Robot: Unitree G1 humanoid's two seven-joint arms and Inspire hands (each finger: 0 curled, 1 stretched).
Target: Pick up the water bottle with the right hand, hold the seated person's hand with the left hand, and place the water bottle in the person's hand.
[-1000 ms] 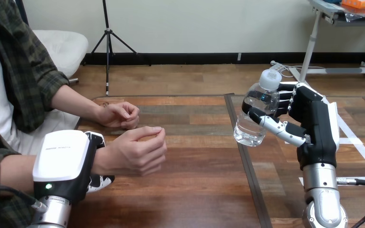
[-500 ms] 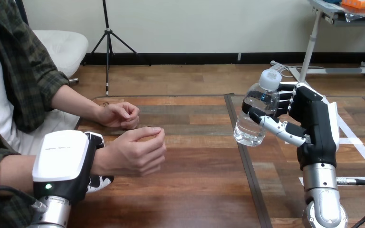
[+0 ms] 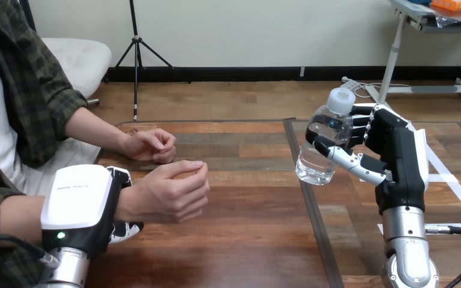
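Note:
My right hand (image 3: 396,159) is shut on a clear water bottle (image 3: 324,141) with a white cap, gripping it from the right with the thumb across its front. The bottle hangs tilted above the wooden table (image 3: 246,240), right of centre. At the lower left, my left hand (image 3: 81,204) is curled round the person's wrist, with fingers (image 3: 123,230) showing under it. The person's hand (image 3: 171,192) beyond that wrist is loosely closed, palm side turned inward, and holds nothing. A wide gap of table separates it from the bottle.
The person's other hand (image 3: 150,146) rests closed on the table farther back at the left. A dark seam (image 3: 308,204) runs front to back through the table under the bottle. White tape lines (image 3: 450,180) cross the table's right part.

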